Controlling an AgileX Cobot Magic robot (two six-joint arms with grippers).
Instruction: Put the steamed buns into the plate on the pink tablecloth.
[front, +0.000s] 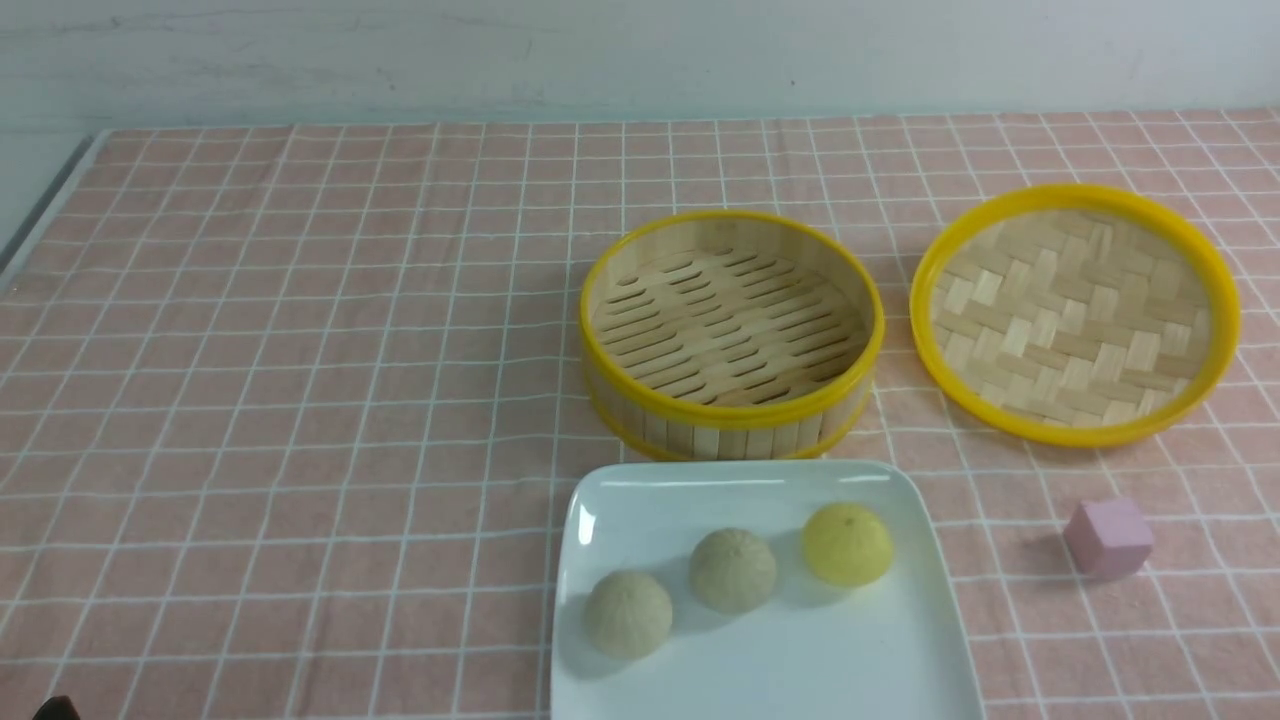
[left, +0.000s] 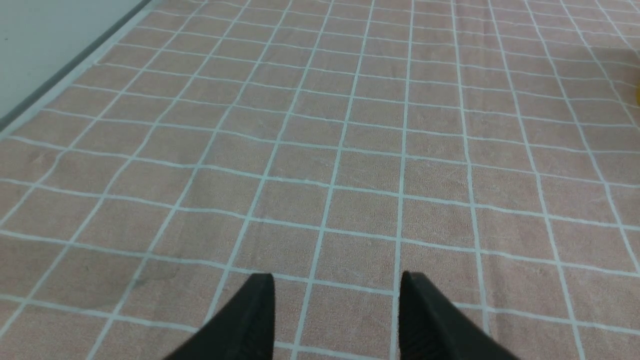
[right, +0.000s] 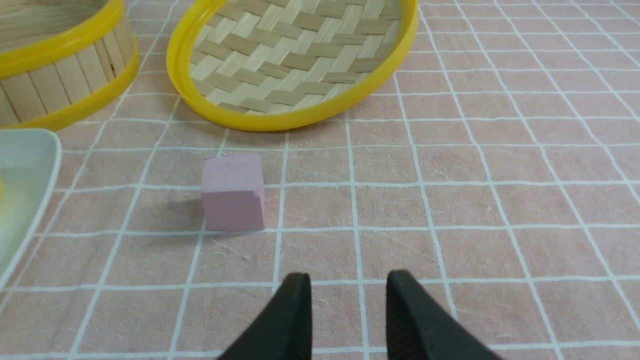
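In the front view three steamed buns lie in the white plate (front: 900, 640) at the near centre of the pink tablecloth (front: 300, 400): a beige bun (front: 628, 613), a second beige bun (front: 733, 570) and a pale yellow bun (front: 848, 544). The plate's corner shows in the right wrist view (right: 30, 165). My left gripper (left: 337, 280) is open and empty over bare cloth, far left of the plate. My right gripper (right: 348, 277) is open and empty, above bare cloth right of the plate. Only the tip of my left gripper shows in the front view.
An empty yellow-rimmed bamboo steamer (front: 732, 335) stands just behind the plate. Its woven lid (front: 1075, 312) lies upturned to the right, also in the right wrist view (right: 295, 55). A pink cube (front: 1108, 538) sits right of the plate, near my right gripper (right: 233, 192).
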